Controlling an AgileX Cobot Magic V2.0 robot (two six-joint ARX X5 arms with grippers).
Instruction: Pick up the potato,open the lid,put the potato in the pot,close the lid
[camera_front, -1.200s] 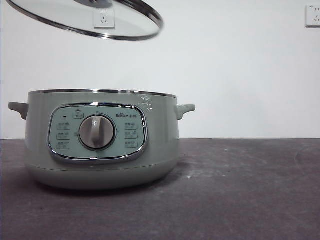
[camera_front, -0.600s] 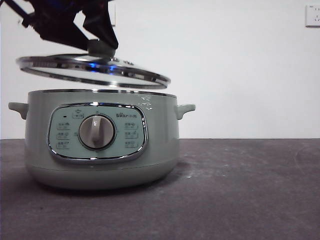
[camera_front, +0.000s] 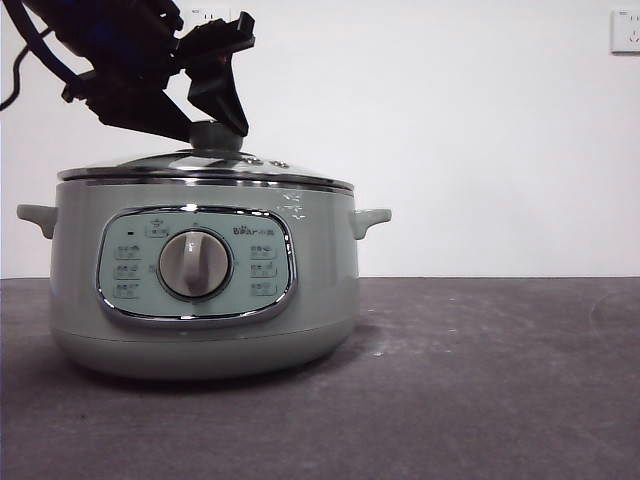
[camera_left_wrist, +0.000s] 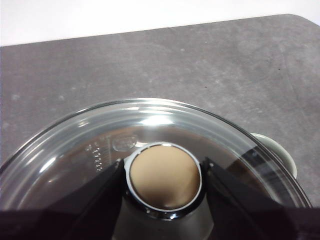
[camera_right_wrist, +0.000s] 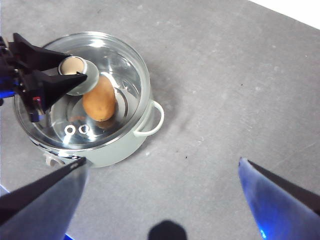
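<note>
The sage-green pot (camera_front: 200, 290) stands on the table at the left. The glass lid (camera_front: 140, 166) lies on its rim. My left gripper (camera_front: 215, 128) comes down from the upper left and is shut on the lid's grey knob (camera_left_wrist: 162, 177), one jaw on each side. The right wrist view shows the orange-brown potato (camera_right_wrist: 99, 98) inside the pot (camera_right_wrist: 120, 150), under the glass lid (camera_right_wrist: 125, 60), with the left gripper (camera_right_wrist: 70, 75) on the knob. My right gripper (camera_right_wrist: 162, 161) is open and empty, high above the table beside the pot.
The dark grey table (camera_front: 480, 380) stretches to the right of the pot. A white wall with a socket (camera_front: 625, 30) stands behind. One small side handle (camera_front: 372, 218) sticks out on the pot's right.
The left gripper has lowered the lid from high above the pot down onto its rim. The pot has not moved.
</note>
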